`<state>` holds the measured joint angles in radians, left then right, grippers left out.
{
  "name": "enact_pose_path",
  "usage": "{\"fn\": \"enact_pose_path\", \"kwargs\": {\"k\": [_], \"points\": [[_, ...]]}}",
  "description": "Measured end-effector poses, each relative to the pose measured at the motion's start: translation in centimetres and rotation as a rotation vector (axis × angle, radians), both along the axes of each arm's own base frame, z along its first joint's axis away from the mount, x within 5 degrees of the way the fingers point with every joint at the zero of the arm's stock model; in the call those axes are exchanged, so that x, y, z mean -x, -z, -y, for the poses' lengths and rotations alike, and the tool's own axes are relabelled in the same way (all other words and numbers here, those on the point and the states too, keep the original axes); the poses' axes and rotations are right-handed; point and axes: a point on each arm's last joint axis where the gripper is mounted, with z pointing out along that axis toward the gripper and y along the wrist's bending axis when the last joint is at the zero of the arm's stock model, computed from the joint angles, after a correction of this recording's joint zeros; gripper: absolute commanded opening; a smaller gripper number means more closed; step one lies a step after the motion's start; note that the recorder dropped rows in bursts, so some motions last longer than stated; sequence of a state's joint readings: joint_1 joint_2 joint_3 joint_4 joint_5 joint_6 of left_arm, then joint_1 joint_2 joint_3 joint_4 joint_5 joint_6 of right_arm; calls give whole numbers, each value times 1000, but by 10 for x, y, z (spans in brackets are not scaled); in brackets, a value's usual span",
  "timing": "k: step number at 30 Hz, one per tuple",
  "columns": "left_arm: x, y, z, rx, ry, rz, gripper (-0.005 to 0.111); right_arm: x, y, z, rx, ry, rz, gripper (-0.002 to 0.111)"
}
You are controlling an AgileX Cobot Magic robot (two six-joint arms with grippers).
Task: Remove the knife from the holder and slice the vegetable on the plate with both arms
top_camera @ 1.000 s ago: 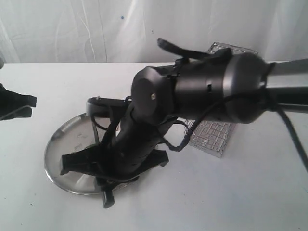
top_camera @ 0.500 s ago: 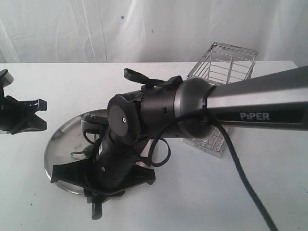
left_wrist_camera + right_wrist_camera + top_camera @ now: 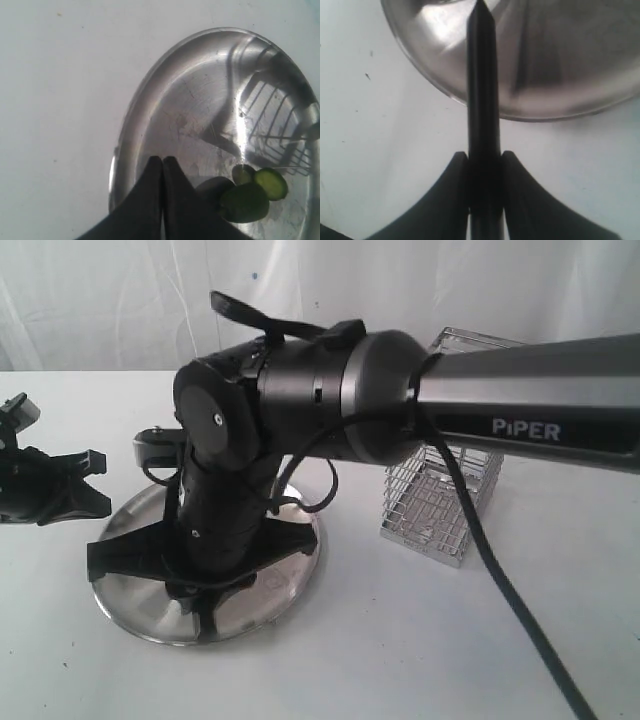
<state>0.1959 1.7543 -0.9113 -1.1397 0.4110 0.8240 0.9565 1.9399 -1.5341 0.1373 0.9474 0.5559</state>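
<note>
My right gripper (image 3: 484,156) is shut on the black handle of the knife (image 3: 482,75), whose pointed end reaches over the rim of the steel plate (image 3: 560,60). In the exterior view that gripper (image 3: 203,620) hangs at the plate's (image 3: 140,590) near edge, and the arm hides the vegetable. The green vegetable (image 3: 244,202) lies on the plate (image 3: 190,100) with a cut slice (image 3: 272,182) beside it. My left gripper (image 3: 162,161) is shut and empty, over the plate near its rim and a short way from the vegetable. It shows at the far left of the exterior view (image 3: 85,498).
The chrome wire holder (image 3: 440,490) stands right of the plate, behind the right arm's grey PIPER link (image 3: 520,410). A black cable (image 3: 500,590) hangs from that arm towards the front right. White cloth covers the table (image 3: 400,660) and backs the scene.
The right arm has swung left and risen in the exterior view, uncovering the holder. The left gripper has come in from the left edge towards the plate.
</note>
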Motion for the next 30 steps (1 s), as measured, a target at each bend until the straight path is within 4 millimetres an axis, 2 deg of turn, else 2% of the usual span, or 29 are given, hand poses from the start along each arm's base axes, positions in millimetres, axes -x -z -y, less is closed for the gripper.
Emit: {"fn": "enact_pose_path", "kwargs": {"k": [4, 10, 14, 18, 20, 23, 30], "points": [[-2, 0, -4, -33, -29, 16, 0, -1, 8, 4, 89, -36, -62, 0], [-2, 0, -3, -32, -15, 23, 3, 4, 14, -3, 46, -82, -129, 0], [-2, 1, -3, -72, 44, 57, 23, 5, 17, -5, 39, -97, -148, 0], [-5, 9, 0, -24, 40, 45, 46, 5, 17, -5, 39, -102, -148, 0], [-6, 15, 1, 4, 37, 33, 53, 5, 17, -5, 39, -102, -148, 0], [-8, 22, 1, 21, 32, 16, 54, 5, 16, -4, 37, -110, -144, 0], [-13, 19, 5, 128, -14, 51, 54, -13, 15, 11, 24, -70, -185, 0]]}}
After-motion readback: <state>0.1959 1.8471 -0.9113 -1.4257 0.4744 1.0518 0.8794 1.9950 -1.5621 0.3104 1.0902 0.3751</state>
